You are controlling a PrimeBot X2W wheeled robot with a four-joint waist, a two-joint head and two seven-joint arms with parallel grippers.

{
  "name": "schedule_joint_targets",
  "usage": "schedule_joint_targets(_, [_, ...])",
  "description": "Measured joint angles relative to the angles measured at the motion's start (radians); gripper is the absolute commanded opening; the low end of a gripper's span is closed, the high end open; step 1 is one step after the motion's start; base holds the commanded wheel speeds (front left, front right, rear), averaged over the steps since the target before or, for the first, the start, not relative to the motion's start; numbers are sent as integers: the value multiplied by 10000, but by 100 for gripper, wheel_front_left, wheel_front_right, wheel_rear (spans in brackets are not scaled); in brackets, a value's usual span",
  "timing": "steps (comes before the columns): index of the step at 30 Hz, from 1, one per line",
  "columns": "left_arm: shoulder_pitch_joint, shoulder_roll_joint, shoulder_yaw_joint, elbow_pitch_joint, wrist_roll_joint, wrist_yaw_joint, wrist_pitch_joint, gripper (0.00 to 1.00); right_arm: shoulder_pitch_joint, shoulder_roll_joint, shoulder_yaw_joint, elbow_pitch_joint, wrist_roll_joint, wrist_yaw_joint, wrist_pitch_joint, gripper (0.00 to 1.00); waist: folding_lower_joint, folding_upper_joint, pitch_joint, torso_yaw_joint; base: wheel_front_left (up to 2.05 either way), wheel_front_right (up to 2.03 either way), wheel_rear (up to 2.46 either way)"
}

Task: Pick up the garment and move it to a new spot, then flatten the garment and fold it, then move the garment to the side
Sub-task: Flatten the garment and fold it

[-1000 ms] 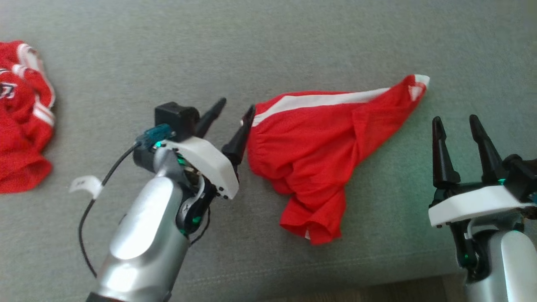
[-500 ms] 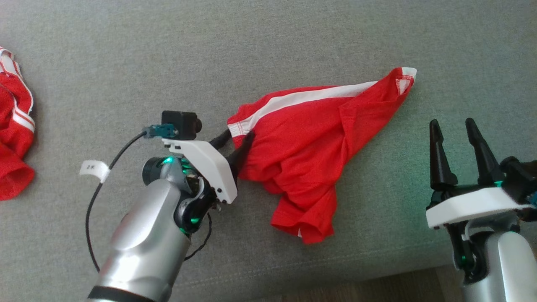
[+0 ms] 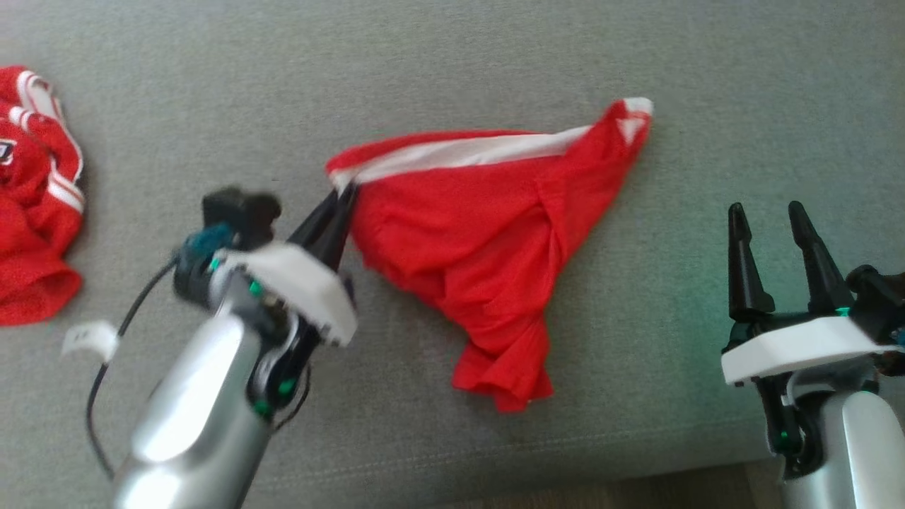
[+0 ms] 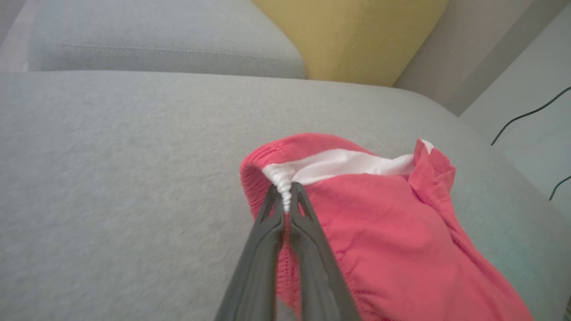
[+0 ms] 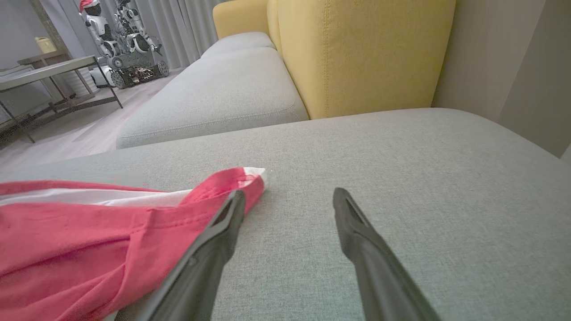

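Red white-striped fabric shorts (image 3: 481, 233): waistband corner (image 4: 282, 185) now pinched shut in the left gripper (image 3: 341, 203), pickup begun; right gripper (image 3: 768, 215) beside the shorts has its fingers apart.

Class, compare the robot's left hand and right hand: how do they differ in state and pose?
The left hand is shut on the garment's white-striped edge; the right hand is open and holds nothing. The left hand leans toward the garment, touching it; the right hand points up the head view, apart from it. Both have two dark fingers.

Grey cushion (image 3: 452, 56); crumpled red-white clothing (image 3: 35, 212) far left; yellow backrest (image 5: 357, 53).
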Motion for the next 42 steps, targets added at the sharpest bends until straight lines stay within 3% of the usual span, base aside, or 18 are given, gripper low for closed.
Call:
schedule_joint_targets(7, [1347,483,10,-769,-6,347,476,0,-47,0,82,21,-2,0,15,100,0,0,77,337,0,0,0])
schedule_joint_targets(8, [1377,479,-6,-763,-4,383,460,18,-101,0,104,48,-2,0,15,100,0,0,86,364,0,0,0])
schedule_joint_targets(9, [1379,474,-6,-755,-4,393,437,63,-171,0,121,63,-2,0,15,100,0,0,96,381,0,0,0])
schedule_joint_targets(10, [1378,464,-2,-721,-4,391,339,100,-232,0,130,61,-2,0,15,100,0,0,106,394,0,0,0])
schedule_joint_targets(17, [1378,426,19,-422,464,775,-861,100,-348,-2,140,94,-48,0,15,100,0,0,4,416,0,0,0])
schedule_joint_targets(22, [1387,487,410,-527,1156,1547,-2245,100,-354,-2,150,146,-326,0,15,100,0,0,-214,471,0,0,0])
schedule_joint_targets(28, [1933,610,1078,-1390,1607,2151,-2627,100,-367,-2,165,245,-612,0,31,100,0,0,-520,644,0,0,0])
schedule_joint_targets(42, [3352,761,1503,-2215,1659,2142,-2635,100,-313,-2,368,347,-704,0,111,100,0,0,-1088,871,0,0,0])
